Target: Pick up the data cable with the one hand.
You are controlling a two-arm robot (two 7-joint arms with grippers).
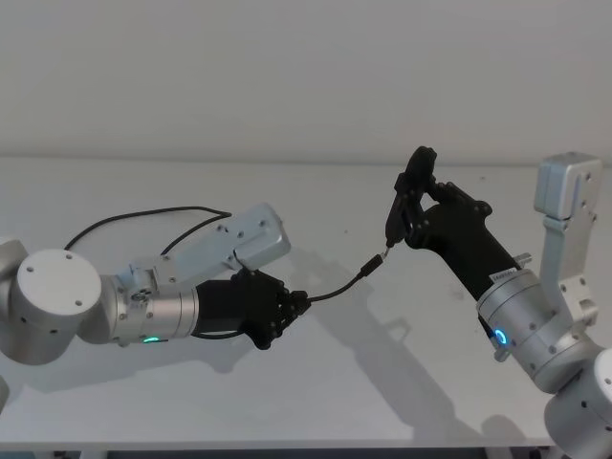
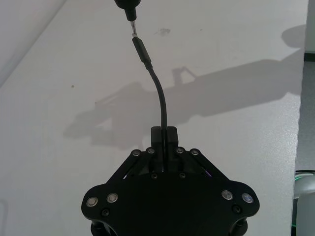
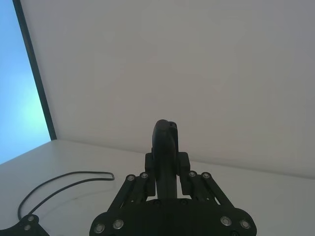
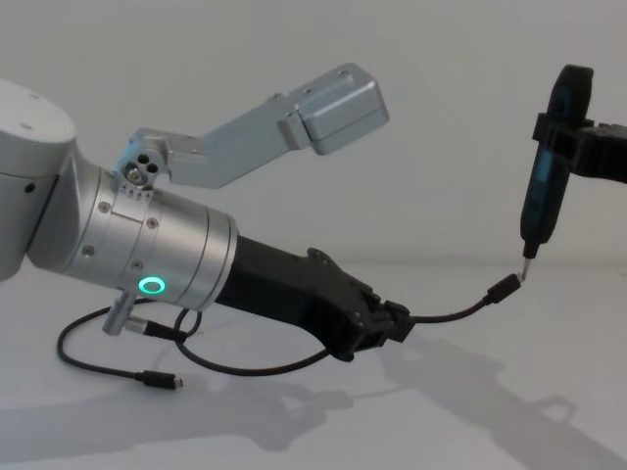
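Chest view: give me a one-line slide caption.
Left gripper holds the data cable off the table, its plug meeting the pen-shaped tool in the right gripper.

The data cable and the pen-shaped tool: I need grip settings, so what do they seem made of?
The data cable: apparently rubbery matte black sheath, since it bends freely; its plug tip looks silvery metal. The pen-shaped tool, held in the right gripper: probably dark plastic with slight sheen, metal tip. The left gripper jaws clamp the cable.
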